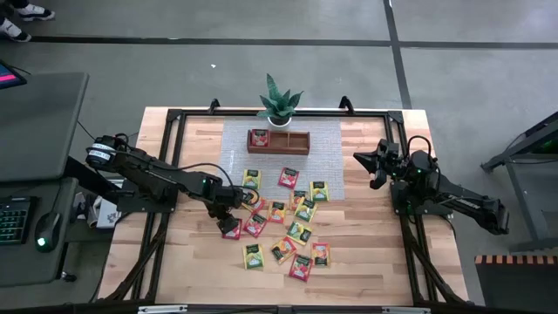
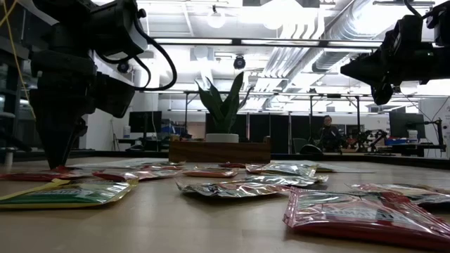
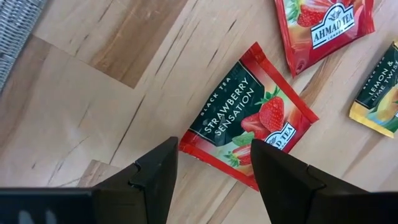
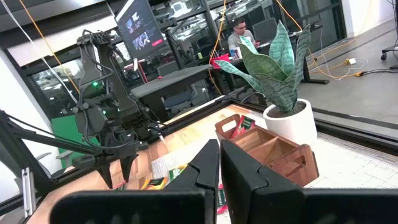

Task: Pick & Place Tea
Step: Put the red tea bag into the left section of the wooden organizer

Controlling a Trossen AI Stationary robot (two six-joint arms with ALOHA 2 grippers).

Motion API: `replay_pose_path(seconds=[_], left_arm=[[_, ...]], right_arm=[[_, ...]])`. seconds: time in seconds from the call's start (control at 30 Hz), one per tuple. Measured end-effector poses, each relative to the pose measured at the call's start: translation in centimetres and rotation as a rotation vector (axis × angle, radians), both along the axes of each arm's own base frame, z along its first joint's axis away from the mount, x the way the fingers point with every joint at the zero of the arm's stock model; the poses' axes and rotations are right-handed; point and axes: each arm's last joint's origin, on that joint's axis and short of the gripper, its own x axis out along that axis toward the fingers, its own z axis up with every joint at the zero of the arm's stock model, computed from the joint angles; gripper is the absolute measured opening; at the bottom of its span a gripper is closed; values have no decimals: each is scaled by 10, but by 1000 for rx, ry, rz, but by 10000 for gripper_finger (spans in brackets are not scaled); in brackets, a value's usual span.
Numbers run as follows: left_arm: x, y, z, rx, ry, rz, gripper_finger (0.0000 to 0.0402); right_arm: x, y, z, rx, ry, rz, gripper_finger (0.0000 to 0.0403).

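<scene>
Early stage — almost everything is left to do. The wooden tray (image 1: 278, 140) sits on the grey mat (image 1: 323, 161) at the far side of the desk (image 1: 384, 262), just in front of the potted plant (image 1: 279, 102); only its left compartment shows a red packet (image 1: 259, 137), the other two look empty in the high view. The rest of the tea-bag packets (image 1: 288, 218) — red, orange, yellow, green — lie scattered flat on the desk nearer the front edge, some overlapping.

Left end effector (image 1: 228, 219) is down at the left edge of the scatter, fingers spread apart, nothing gripped. In the left wrist view the two fingers straddle the corner of a red Strawberry Sensation packet (image 3: 247, 121) lying flat on the wood; the low view puts the fingertips (image 2: 58, 163) right at desk level. Judged step: closing in for a pick on that packet, not yet clenched.

Right end effector (image 1: 369, 162) waits raised over the right side of the desk, well apart from the packets, fingers clenched together with nothing between them.

Remaining: grasp, carry to the tray, release — then repeat for many more packets.
</scene>
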Motion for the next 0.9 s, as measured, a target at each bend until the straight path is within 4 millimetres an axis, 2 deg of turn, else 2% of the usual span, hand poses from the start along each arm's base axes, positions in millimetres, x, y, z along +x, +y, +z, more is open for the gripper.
replay_pose_path(seconds=[0.9], left_arm=[[-4, 3, -2, 84, 28, 14, 5]], right_arm=[[0, 0, 0, 0, 0, 0, 12]])
